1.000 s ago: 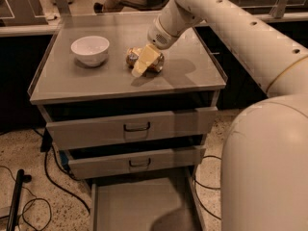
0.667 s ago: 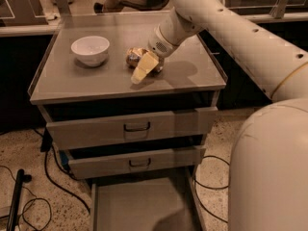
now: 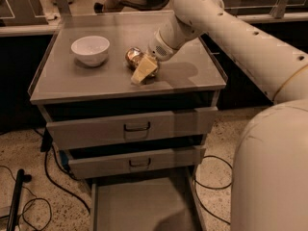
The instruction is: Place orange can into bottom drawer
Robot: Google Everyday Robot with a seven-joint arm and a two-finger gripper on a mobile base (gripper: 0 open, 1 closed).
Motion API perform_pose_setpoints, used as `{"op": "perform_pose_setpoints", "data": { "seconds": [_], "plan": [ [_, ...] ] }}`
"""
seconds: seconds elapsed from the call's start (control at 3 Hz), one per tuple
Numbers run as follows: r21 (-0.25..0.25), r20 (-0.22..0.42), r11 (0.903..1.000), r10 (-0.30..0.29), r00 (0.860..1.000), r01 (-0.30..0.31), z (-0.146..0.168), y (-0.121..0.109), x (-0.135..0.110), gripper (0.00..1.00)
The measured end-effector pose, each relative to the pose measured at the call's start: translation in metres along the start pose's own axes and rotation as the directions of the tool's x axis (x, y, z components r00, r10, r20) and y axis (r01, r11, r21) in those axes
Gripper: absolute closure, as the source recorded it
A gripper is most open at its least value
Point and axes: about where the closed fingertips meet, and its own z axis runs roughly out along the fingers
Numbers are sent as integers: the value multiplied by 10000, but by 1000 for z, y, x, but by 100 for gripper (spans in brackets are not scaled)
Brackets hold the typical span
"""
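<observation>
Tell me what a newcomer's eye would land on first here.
The big white robot arm reaches in from the right, its gripper down at the shiny orange-gold dented can on the grey cabinet top. Left of the can sits a round white bowl. At the bottom, the lowest grey metal drawer stands pulled open.
</observation>
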Motion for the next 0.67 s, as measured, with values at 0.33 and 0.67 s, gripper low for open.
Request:
{"op": "perform_pose_setpoints", "data": {
  "seconds": [0.33, 0.67],
  "plan": [
    [0, 0, 10000, 0, 10000, 0, 0, 0, 0, 49],
    [-1, 0, 10000, 0, 10000, 0, 0, 0, 0, 80]
  ]
}}
